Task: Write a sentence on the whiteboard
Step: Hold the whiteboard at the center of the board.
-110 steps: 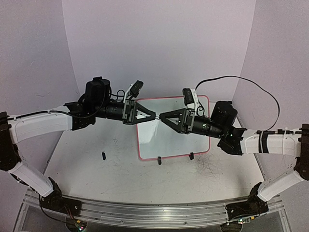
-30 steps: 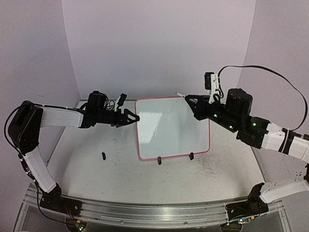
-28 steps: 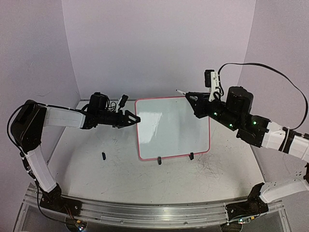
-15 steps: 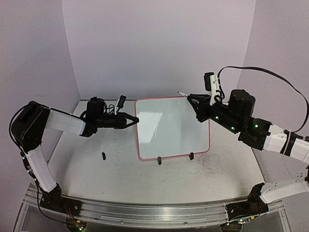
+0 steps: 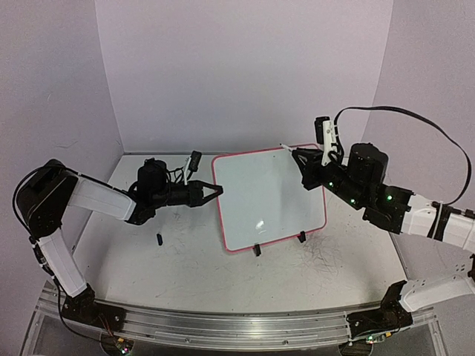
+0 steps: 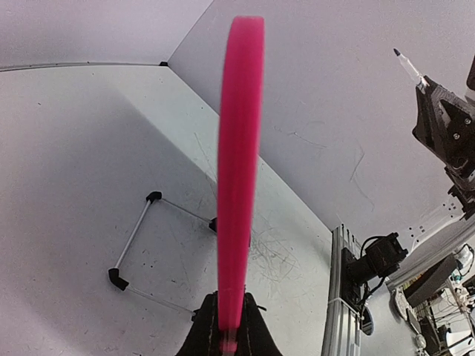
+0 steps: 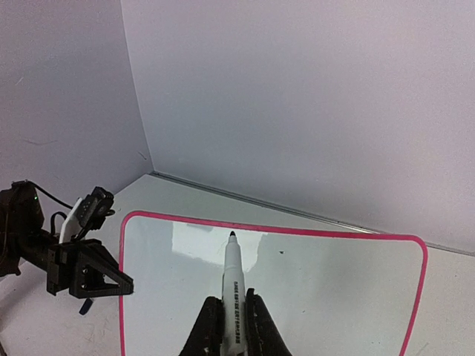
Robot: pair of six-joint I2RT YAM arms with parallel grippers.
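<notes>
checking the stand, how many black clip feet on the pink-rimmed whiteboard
2, on the near edge of the pink-rimmed whiteboard: one black clip foot left of middle, the other right of middle; none seems hidden.

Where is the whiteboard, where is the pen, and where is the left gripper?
whiteboard [image 5: 271, 196], top view, on its white face.
pen [image 7: 232, 273], right wrist view, on its white barrel.
left gripper [image 5: 217, 190], top view, between its fingertips at the board's left rim.

Pink-rimmed whiteboard [image 5: 271, 194], askew, face up

Print on the marker [image 7: 232, 295] is illegible.
</notes>
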